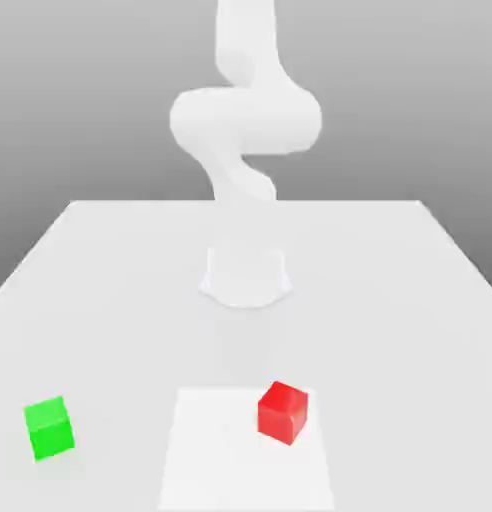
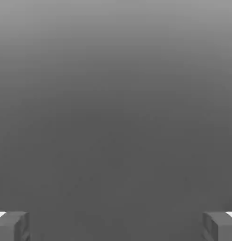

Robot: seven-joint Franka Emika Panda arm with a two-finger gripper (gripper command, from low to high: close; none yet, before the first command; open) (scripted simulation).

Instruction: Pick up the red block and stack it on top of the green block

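Grey backdrop, white desk (image 1: 110,270): red block (image 1: 283,411) and green block (image 1: 49,428) sat well apart, untouched; fingers (image 2: 12,226) spread wide, nothing between them, presumably ready for grasping.

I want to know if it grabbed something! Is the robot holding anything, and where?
Nothing is held. The gripper is open with empty space between its fingers. The small red cube and small green cube sit apart on the white table.

Simulated bare white table (image 1: 120,280); grey void
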